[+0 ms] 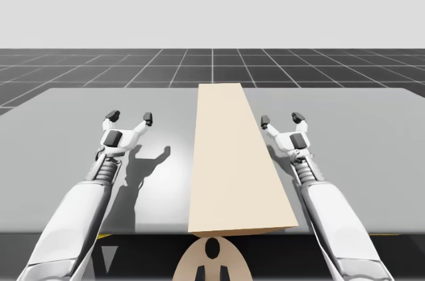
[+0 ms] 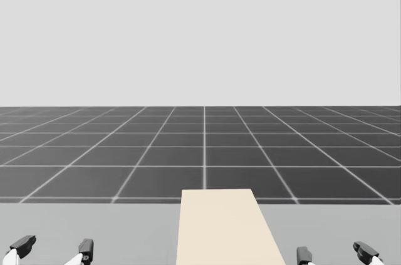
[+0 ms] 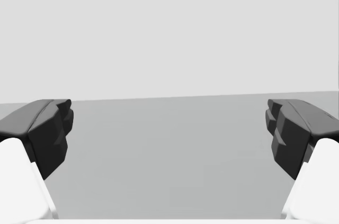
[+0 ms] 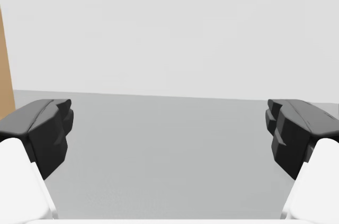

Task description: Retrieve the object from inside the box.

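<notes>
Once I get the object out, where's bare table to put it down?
Bare table lies ahead of and outside my left gripper, and between it and the long beige box. There is more ahead of and outside my right gripper. Tightest spot: the narrow strip between my right arm and the box.

Simulated test scene: plain grey table [image 1: 60, 135], dark floor [image 1: 99, 68] of white grid lines, flat pale-grey backdrop [image 1: 212, 2]
</notes>
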Tool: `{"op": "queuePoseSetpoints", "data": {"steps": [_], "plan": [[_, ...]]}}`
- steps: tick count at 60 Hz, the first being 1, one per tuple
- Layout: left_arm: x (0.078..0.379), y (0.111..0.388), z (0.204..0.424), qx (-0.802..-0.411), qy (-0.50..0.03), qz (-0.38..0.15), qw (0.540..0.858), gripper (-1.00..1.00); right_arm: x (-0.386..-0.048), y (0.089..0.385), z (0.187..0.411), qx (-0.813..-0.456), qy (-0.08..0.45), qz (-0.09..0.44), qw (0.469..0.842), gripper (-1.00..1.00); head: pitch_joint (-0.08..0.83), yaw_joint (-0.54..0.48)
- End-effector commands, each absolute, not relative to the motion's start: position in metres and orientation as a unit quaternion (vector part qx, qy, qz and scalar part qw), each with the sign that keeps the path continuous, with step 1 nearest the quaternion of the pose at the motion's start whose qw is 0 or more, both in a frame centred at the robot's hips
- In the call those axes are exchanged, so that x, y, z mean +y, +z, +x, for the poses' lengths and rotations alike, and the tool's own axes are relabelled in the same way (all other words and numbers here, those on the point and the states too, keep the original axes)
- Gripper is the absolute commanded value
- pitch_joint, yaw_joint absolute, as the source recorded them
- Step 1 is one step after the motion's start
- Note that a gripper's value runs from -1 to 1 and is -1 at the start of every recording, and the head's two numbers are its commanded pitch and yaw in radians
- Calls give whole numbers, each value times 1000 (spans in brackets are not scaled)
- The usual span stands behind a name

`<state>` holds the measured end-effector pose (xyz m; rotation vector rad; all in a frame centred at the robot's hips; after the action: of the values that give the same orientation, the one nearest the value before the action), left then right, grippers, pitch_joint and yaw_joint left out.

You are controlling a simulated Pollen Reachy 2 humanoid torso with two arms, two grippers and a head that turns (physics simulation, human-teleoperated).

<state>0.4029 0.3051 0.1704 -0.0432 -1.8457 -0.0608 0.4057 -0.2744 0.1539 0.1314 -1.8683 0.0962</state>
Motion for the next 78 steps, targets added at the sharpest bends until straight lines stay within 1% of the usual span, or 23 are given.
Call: {"op": "queuePoseSetpoints", "data": {"steps": [1, 5, 11, 15, 17, 22, 24, 26, 28, 31, 32, 35, 37, 40, 43, 49, 50, 54, 57, 67, 69, 76, 78], "plan": [[305, 170, 403, -796, -27, -20, 604, -1000, -274, 153, 404, -803, 43, 51, 592, -1000, 3, 14], [306, 169, 404, -793, -29, -19, 608, -1000, -274, 153, 404, -801, 51, 56, 594, -1000, 3, 15], [305, 166, 406, -779, -44, -23, 625, -1000, -273, 150, 406, -791, 69, 76, 604, -1000, 5, 14], [303, 163, 407, -764, -71, -38, 640, -1000, -271, 148, 405, -780, 80, 102, 612, -1000, 4, 13], [300, 160, 406, -761, -91, -35, 642, -1000, -270, 147, 405, -778, 92, 114, 611, -1000, 5, 13], [295, 157, 403, -752, -122, -50, 646, -1000, -267, 146, 402, -770, 106, 144, 612, -1000, 6, 14], [292, 155, 400, -746, -146, -53, 647, -1000, -264, 146, 400, -766, 124, 158, 610, -1000, 7, 14], [291, 154, 399, -742, -156, -59, 649, -1000, -263, 145, 399, -764, 132, 166, 610, -1000, 7, 14], [289, 154, 395, -737, -181, -74, 647, -1000, -262, 145, 397, -763, 143, 178, 605, -1000, 7, 13], [288, 154, 392, -735, -199, -89, 643, -1000, -261, 147, 395, -763, 152, 192, 598, -1000, 7, 12], [286, 154, 388, -732, -214, -106, 638, -1000, -260, 147, 393, -762, 164, 198, 594, -1000, 8, 11], [285, 154, 384, -730, -233, -120, 631, -1000, -259, 148, 390, -764, 175, 205, 587, -1000, 8, 11], [283, 154, 379, -726, -259, -136, 622, -1000, -258, 149, 387, -764, 190, 212, 579, -1000, 9, 10], [281, 154, 375, -721, -274, -153, 617, -1000, -257, 150, 385, -763, 199, 218, 576, -1000, 9, 10], [278, 153, 368, -710, -309, -178, 606, -1000, -255, 152, 379, -766, 216, 228, 561, -1000, 9, 9], [274, 150, 358, -692, -360, -205, 591, -1000, -253, 155, 370, -767, 245, 247, 539, -1000, 7, 9], [273, 148, 354, -684, -377, -216, 586, -1000, -253, 157, 366, -768, 259, 250, 530, -1000, 7, 10], [271, 147, 349, -676, -402, -226, 575, -1000, -252, 159, 359, -767, 270, 267, 518, -1000, 7, 11], [270, 147, 345, -668, -416, -235, 570, -1000, -254, 159, 355, -768, 280, 268, 510, -1000, 6, 10], [267, 151, 337, -665, -435, -248, 555, -1000, -258, 159, 346, -767, 288, 290, 494, -1000, 1, 7], [265, 154, 334, -670, -437, -253, 545, -1000, -259, 159, 344, -766, 290, 293, 493, -1000, 1, 6], [253, 156, 334, -693, -412, -278, 522, -1000, -259, 157, 343, -765, 293, 293, 494, -1000, 2, 1], [249, 155, 336, -692, -405, -287, 525, -1000, -259, 156, 343, -765, 293, 295, 493, -1000, 3, 0]]}}
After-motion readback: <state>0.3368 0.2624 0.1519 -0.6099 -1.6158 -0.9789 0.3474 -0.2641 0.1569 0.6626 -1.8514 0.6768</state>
